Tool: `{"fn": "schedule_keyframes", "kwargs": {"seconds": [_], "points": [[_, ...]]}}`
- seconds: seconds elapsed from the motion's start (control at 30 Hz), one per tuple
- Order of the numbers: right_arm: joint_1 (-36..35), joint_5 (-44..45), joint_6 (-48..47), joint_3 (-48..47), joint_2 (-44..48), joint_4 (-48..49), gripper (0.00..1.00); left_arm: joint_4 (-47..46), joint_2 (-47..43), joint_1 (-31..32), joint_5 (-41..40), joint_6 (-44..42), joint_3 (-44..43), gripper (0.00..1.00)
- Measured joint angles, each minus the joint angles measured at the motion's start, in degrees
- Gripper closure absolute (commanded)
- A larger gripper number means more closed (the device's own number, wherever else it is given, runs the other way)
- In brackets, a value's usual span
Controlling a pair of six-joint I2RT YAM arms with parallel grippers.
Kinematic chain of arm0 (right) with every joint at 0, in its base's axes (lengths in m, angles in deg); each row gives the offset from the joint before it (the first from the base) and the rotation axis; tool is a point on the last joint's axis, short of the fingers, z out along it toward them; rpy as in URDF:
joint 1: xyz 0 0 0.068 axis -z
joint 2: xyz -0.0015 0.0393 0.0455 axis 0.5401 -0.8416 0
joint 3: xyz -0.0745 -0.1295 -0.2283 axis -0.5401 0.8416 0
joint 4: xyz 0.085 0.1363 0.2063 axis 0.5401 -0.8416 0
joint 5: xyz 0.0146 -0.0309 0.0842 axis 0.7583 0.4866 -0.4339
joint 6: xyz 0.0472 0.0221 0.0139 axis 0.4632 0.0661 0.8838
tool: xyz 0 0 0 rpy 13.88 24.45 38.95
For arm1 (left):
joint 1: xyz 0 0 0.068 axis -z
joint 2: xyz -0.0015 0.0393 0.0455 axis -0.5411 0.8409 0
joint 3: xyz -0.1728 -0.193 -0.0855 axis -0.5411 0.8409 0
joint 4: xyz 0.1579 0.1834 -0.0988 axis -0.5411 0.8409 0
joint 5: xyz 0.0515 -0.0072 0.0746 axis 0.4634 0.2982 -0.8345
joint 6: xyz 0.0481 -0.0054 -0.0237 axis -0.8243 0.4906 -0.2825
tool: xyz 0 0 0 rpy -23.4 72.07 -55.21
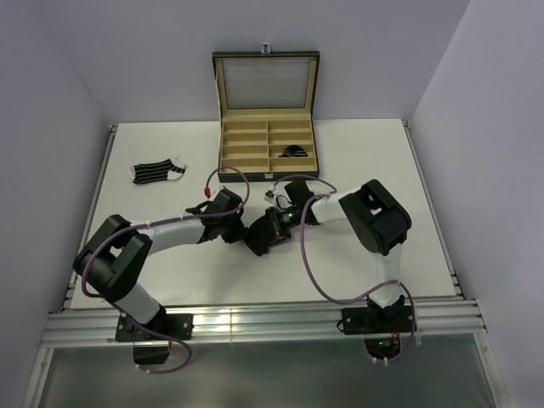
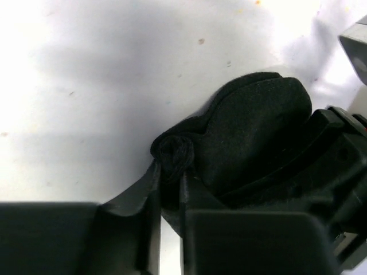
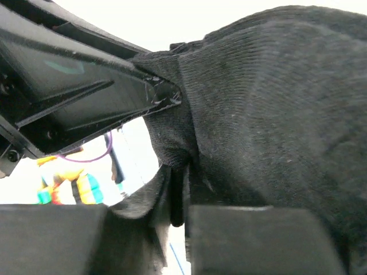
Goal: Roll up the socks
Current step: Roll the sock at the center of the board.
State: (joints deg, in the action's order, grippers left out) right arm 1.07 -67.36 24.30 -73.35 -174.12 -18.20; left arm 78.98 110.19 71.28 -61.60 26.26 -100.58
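Observation:
A plain black sock [image 2: 258, 123] lies mid-table between both grippers [image 1: 255, 236]. My left gripper [image 2: 170, 171] is shut on its small rolled end, which bulges just above the fingertips. Facing it, my right gripper [image 3: 179, 172] is shut on a fold of the same sock [image 3: 275, 114]; from above it sits just right of the left one [image 1: 265, 235]. A black sock with thin white stripes [image 1: 158, 172] lies flat at the far left. A small dark rolled bundle with white stripes [image 1: 294, 151] sits in a right-hand compartment of the box.
The black box with tan lining [image 1: 246, 143] stands open at the table's far middle, lid [image 1: 266, 83] upright against the back wall. Purple cables [image 1: 316, 255] loop off both arms. White walls close in the left and right table edges.

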Motion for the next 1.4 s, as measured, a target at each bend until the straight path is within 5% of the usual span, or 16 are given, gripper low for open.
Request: {"fn": "schedule_keyframes", "kwargs": {"seconds": [0.17, 0.27, 0.57, 0.8, 1.4], "points": [[-0.04, 8.76, -1.64, 3.34, 6.58, -0.66, 0.55, 1.84, 2.86, 0.22, 0.52, -1.62, -3.91, 0.98], [-0.79, 17.09, -4.00, 5.84, 13.00, -2.16, 0.46, 3.10, 4.26, 0.22, 0.85, -2.80, -5.92, 1.00], [-14.75, 50.51, -11.02, 11.30, 29.99, -1.99, 0.43, 6.97, 7.58, 0.22, 1.66, -6.58, -11.02, 1.00], [-27.52, 69.13, -16.55, 11.52, 30.49, -0.20, 0.43, 8.79, 8.79, 0.20, 2.19, -8.20, -13.07, 1.00], [-30.42, 75.34, -18.69, 9.49, 19.98, -0.33, 0.46, 10.08, 9.90, 0.20, 2.86, -9.49, -14.73, 0.99]]}}
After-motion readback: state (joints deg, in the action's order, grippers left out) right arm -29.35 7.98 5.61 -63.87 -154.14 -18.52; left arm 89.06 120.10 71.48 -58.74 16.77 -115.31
